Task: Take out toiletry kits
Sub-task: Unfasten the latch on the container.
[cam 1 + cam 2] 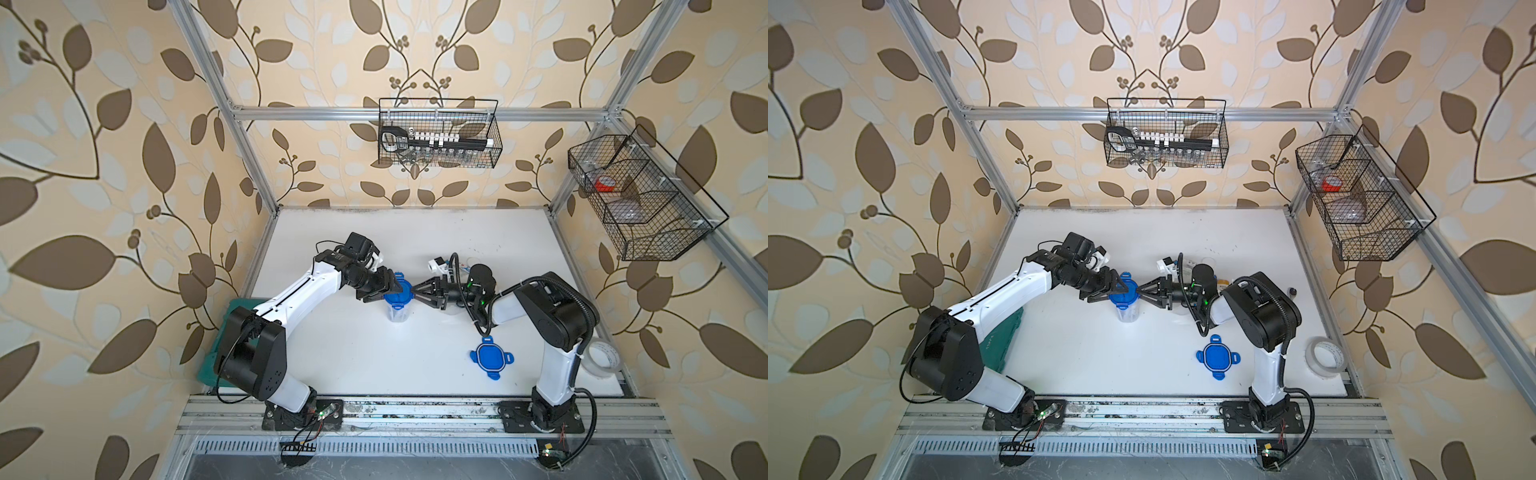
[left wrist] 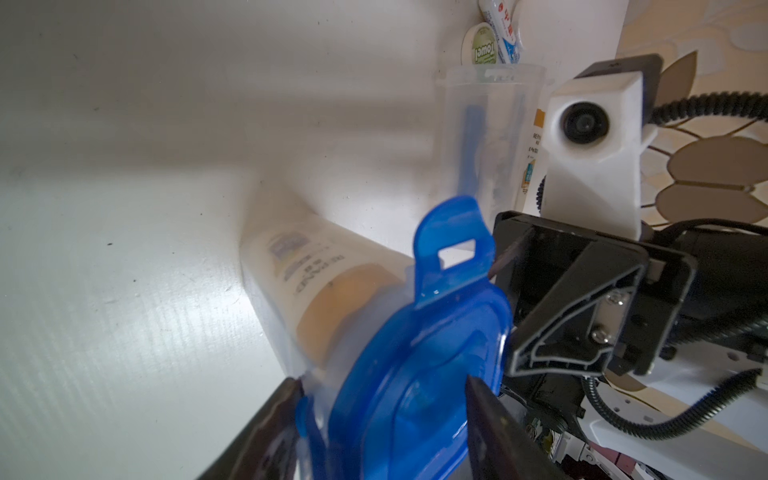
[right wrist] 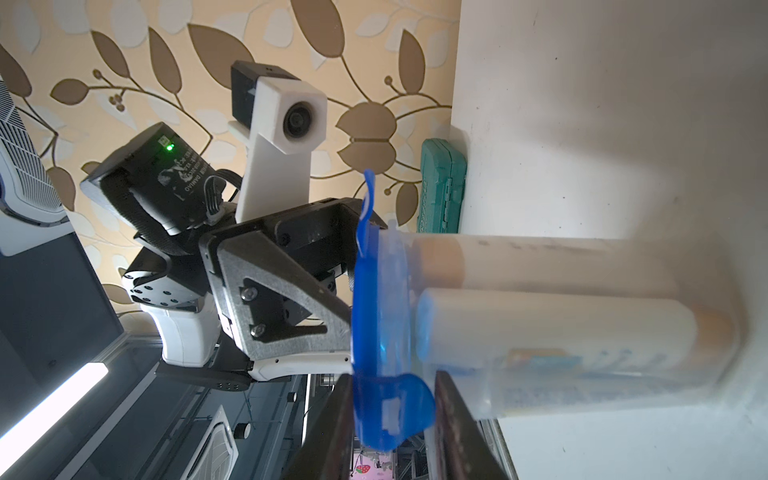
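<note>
Reaching in from opposite sides, the two hands meet over one upright jar (image 1: 395, 309) near the middle of the counter (image 1: 374, 357). The left hand (image 1: 384, 286) has its fingers partly apart astride the jar's rim and blue lid (image 1: 397, 293); whether they press on it I cannot tell. The right hand (image 1: 417, 294) has its fingers narrowed around the lid tab (image 3: 390, 411) on its side, and the right wrist view shows that tab between them, though not plainly pinched. Both are equally near, so what matters is direction: the lid comes off upward, along the jar's long axis, which stands straight up from the counter. Inside that jar sits one kit, an orange-capped bottle (image 2: 328, 291) beside a tube (image 3: 540, 328). Farther out, beyond the right hand, a second jar (image 2: 482, 137) lies open on its side with a toothbrush (image 2: 467, 149) in it, a few sachets (image 2: 492, 39) lying just behind. A loose lid (image 1: 491, 358) lies well apart, nearer the right arm's base.
</note>
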Robot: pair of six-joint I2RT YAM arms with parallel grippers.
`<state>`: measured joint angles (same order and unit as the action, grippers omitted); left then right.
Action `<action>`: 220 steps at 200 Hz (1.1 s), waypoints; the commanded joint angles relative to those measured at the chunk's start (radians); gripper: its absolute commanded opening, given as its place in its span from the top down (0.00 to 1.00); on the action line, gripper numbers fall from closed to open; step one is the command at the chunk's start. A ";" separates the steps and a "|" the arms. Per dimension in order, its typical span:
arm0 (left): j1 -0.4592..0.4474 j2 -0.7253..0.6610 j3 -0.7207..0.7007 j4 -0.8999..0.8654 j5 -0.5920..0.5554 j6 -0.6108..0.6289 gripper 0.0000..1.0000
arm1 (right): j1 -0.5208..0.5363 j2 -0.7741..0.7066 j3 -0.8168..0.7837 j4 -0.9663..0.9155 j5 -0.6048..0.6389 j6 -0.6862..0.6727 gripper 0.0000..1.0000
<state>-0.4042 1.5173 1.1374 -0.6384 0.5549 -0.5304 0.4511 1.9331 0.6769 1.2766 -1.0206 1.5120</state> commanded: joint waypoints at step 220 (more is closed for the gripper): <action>-0.007 0.049 -0.189 -0.102 -0.203 -0.002 0.48 | -0.051 -0.040 -0.077 0.338 -0.047 0.182 0.74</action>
<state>-0.4049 1.4872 1.0496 -0.5213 0.5945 -0.5453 0.4099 1.9499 0.5953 1.4517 -1.0374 1.6802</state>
